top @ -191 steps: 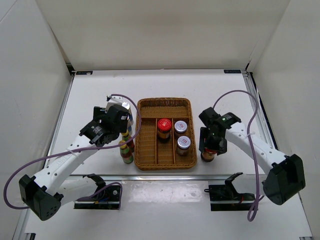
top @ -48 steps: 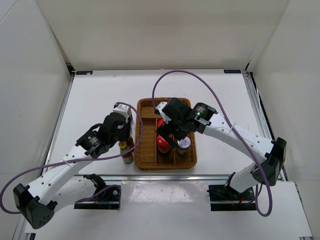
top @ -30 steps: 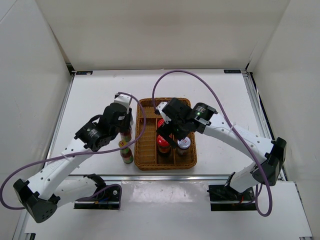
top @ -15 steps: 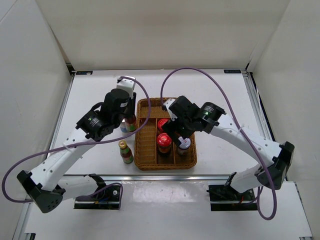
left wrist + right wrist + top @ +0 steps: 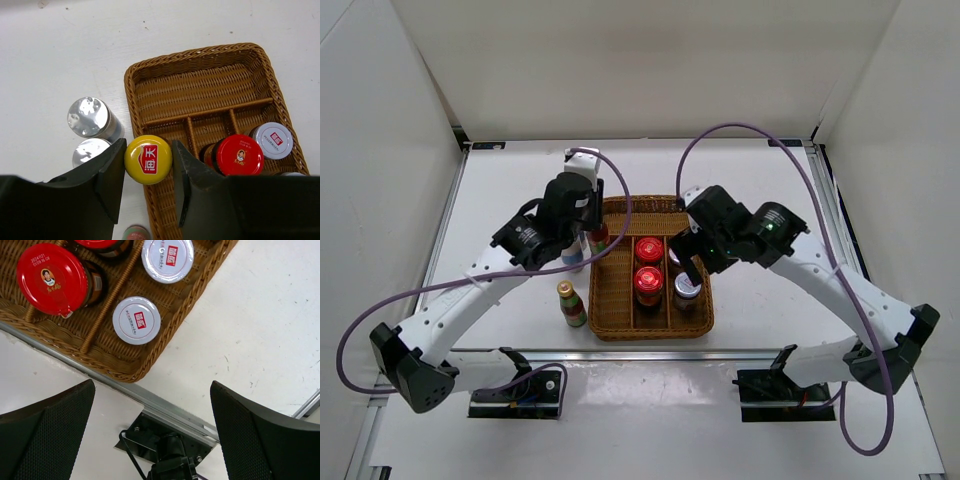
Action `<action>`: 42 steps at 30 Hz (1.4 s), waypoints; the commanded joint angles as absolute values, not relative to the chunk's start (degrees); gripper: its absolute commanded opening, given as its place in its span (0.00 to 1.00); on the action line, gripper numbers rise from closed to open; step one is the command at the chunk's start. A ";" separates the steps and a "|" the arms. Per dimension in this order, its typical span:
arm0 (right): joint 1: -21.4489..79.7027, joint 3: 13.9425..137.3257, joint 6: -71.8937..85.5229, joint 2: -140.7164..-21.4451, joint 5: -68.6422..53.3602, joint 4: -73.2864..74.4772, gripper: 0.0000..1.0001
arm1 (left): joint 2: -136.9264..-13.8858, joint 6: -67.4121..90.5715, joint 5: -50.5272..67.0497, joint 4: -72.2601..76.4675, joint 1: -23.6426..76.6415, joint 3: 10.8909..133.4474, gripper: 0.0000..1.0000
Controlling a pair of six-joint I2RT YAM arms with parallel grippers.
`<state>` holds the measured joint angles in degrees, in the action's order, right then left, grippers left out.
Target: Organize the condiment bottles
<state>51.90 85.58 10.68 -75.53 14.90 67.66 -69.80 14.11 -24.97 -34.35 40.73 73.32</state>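
Bottle with yellow cap (image 5: pixel 148 159) sits inside left gripper (image 5: pixel 148 150).

White tabletop (image 5: pixel 760 190); plain white walls (image 5: pixel 640 70) on three sides; aluminium rail (image 5: pixel 740 352) along near edge.

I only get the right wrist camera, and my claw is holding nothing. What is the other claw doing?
Observer: The left claw is shut on a yellow-capped bottle, right at the left rim of the wicker tray.
Operator: What's outside the tray on that side?
Observer: Three things stand on the table left of the tray: two silver-capped bottles and one slim bottle.
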 commanded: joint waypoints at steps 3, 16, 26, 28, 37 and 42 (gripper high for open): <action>50.45 88.07 11.69 -70.06 15.91 72.24 0.99 | -68.91 18.63 -24.43 -25.06 41.04 70.67 0.11; 50.45 90.08 11.16 -66.54 16.43 78.66 0.99 | -74.70 21.18 -25.13 -17.15 42.80 65.57 0.11; 50.45 92.90 10.63 -64.96 17.49 83.50 0.99 | -77.96 23.03 -30.15 -17.40 44.47 63.72 0.37; 50.45 92.90 9.41 -64.95 18.01 83.50 0.99 | -78.49 23.03 -30.15 -19.42 44.47 64.34 0.71; 50.45 95.71 2.55 -72.33 19.16 78.23 0.99 | -78.49 18.29 -31.82 -29.35 44.47 78.39 1.00; 45.99 93.70 7.72 -75.50 19.17 75.50 0.99 | -74.28 17.67 -33.66 -36.99 44.47 82.44 1.00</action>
